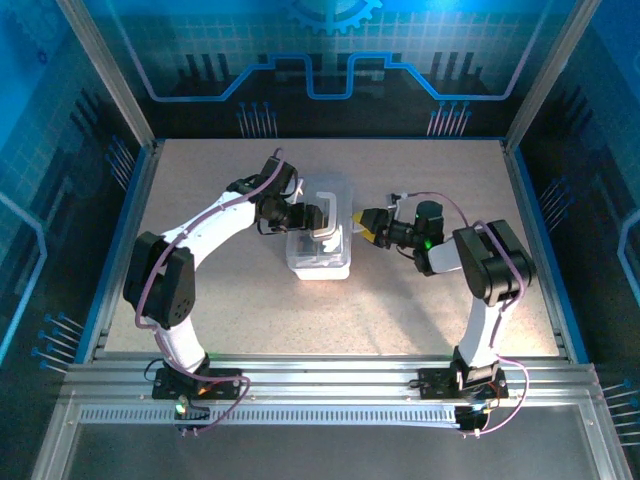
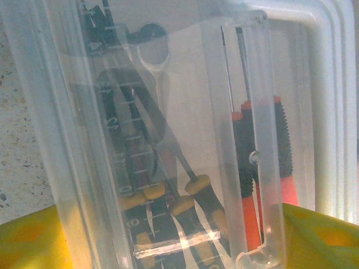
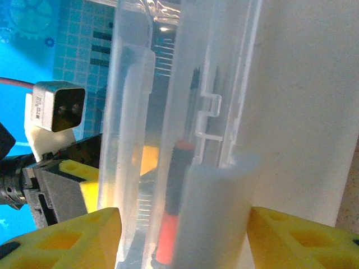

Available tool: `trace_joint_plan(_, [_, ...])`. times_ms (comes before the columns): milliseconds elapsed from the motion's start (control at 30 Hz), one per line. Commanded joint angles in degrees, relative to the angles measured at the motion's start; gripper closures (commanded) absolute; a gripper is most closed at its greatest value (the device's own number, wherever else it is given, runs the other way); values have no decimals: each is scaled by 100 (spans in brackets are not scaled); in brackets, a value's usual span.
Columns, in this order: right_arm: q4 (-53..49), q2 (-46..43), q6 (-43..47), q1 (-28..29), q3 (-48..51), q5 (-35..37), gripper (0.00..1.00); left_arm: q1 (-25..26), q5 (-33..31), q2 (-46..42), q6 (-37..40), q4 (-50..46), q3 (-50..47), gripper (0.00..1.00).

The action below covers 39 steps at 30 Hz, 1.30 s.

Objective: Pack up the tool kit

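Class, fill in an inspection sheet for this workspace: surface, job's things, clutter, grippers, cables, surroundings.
Surface: speckled beige table.
Job's things: clear case mid-table; orange-and-black handled tools inside.
Clutter: nothing seen.
Grippers: left gripper and right gripper each straddle the case; whether they grip it cannot be told.
Cables: purple cables along both arms.
Surroundings: blue patterned walls, aluminium frame.

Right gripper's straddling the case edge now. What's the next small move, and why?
Probably close the right gripper a touch. Its fingers flank the edge of the clear case by the latch, where the lid seems not fully seated. The tools lie inside, and the left gripper looks to be bracing the far side. A gentle squeeze should snap it closed.
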<state>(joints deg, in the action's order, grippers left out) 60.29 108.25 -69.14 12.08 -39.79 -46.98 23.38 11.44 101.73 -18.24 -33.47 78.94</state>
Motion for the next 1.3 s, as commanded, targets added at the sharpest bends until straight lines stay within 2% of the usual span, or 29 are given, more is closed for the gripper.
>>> trace_joint_plan(0, [-1018,-478,717,-111,26,106,39,0,11,280,65,-375,-338,38])
trace_joint_plan(167, [-1670,-652,1089,-51,-107,207,42,-4,24,277,49,-362,-322,38])
trace_joint_plan(433, [-1974,-888,1218,-8,-73,581,57,0,-157,373,13,-539,-224,38])
trace_joint_plan(767, [-3493,-1339,2135,290,-493,1068,56,-5,-311,453,-53,-608,-236,39])
trace_joint_plan(967, [-3824,-1349,2296,456,-705,1145,52,8,-216,470,-49,-576,-216,39])
trace_joint_plan(1267, [-3803,-1392,2222,473,-661,1380,56,5,-221,446,-33,-561,-286,39])
